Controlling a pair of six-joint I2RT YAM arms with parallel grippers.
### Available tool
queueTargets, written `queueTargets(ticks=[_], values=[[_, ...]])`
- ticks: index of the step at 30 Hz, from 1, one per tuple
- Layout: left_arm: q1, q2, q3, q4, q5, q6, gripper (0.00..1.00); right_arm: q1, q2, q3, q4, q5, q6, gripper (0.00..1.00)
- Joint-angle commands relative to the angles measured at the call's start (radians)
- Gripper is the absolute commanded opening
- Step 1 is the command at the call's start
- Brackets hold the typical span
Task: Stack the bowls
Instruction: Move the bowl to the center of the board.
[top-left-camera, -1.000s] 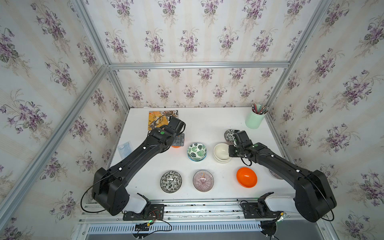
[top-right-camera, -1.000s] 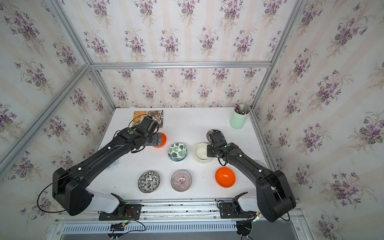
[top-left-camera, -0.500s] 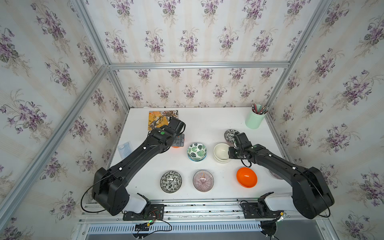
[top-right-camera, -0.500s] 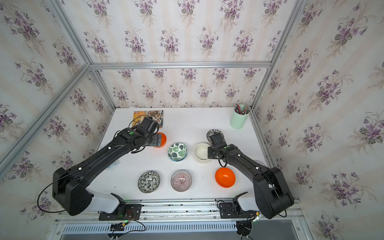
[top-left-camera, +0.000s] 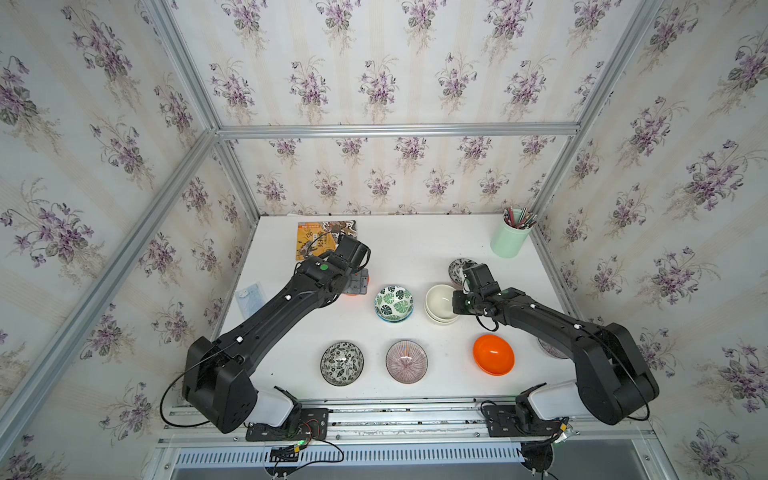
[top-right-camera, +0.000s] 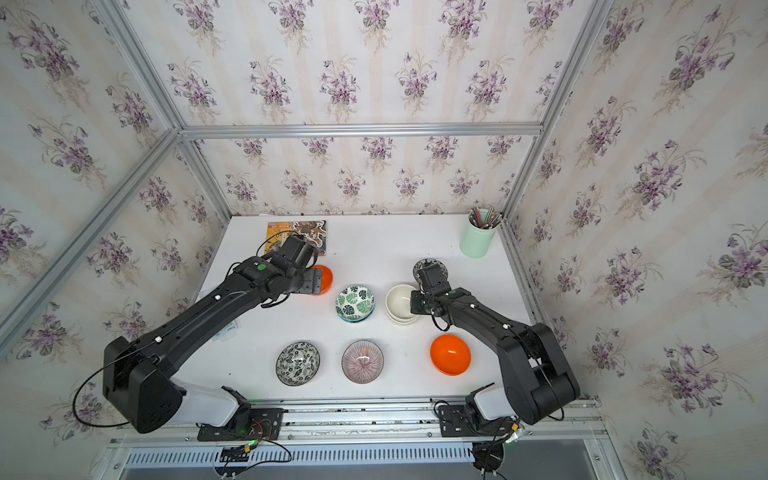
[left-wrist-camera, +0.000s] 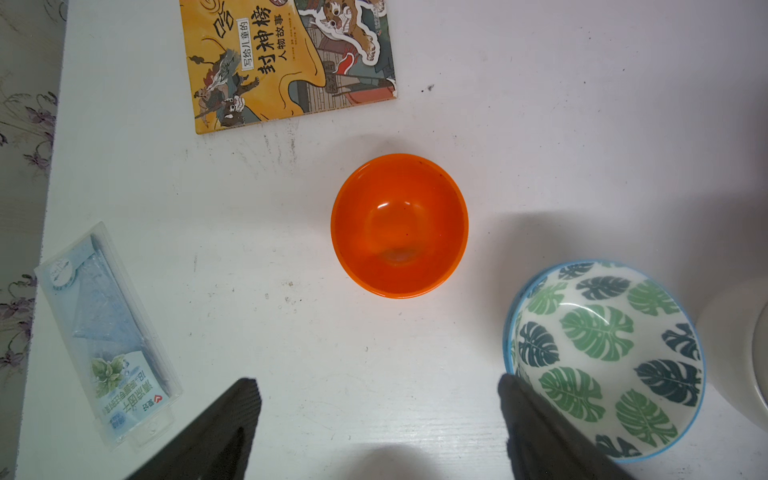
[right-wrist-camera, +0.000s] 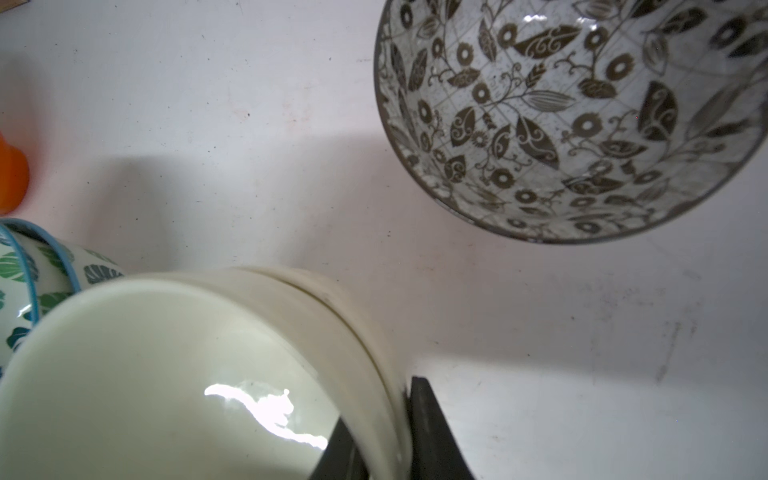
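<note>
Cream bowl stack (top-left-camera: 439, 300) beside leaf-print bowl stack (top-left-camera: 394, 302), upright

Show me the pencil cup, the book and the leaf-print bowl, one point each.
pencil cup (top-left-camera: 509, 243), in a top view, middle of its green side wall.
book (left-wrist-camera: 291, 62), left wrist view, middle of its cover.
leaf-print bowl (left-wrist-camera: 602, 357), left wrist view, its inside.

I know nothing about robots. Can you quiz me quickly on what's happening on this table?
1. True or false: the green leaf bowls already sit one inside the other.
2. The right gripper has its jaws closed on the rim of which bowl? A orange, B top cream bowl, C purple striped.
3. Fill in: the left gripper, near the orange bowl by the book, has its jaws ____.
Key: 1 true; 2 B; 3 open.
</note>
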Motion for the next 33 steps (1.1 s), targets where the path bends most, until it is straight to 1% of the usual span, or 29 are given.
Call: queueTargets(ticks=[1,8,14,18,21,27,30,33], values=[[0.002,-0.003,-0.002,0.0,-0.007,0.002,0.93,0.003,0.018,0.011,0.049,-0.037,0.017,0.15],[0.001,0.009,0.001,0.0,-0.012,0.003,0.93,0.021,0.069,0.064,0.051,-0.043,0.014,0.15],[0.001,0.021,0.01,0.001,-0.016,0.006,0.93,0.021,0.061,0.068,0.018,-0.02,-0.003,0.16],[0.001,0.039,0.024,0.002,-0.01,0.005,0.93,0.021,0.056,0.068,0.009,-0.016,-0.011,0.23],[0.001,0.047,0.031,0.002,-0.006,0.004,0.93,0.021,0.058,0.073,0.008,-0.021,-0.015,0.25],[0.001,0.051,0.039,-0.001,-0.008,0.004,0.93,0.021,0.04,0.09,-0.004,-0.024,-0.018,0.37],[0.001,0.048,0.044,-0.006,-0.01,0.003,0.93,0.016,-0.004,0.097,-0.01,-0.005,-0.017,0.44],[0.001,0.048,0.053,-0.016,-0.017,0.006,0.93,-0.041,-0.075,0.102,-0.014,-0.006,-0.018,0.47]])
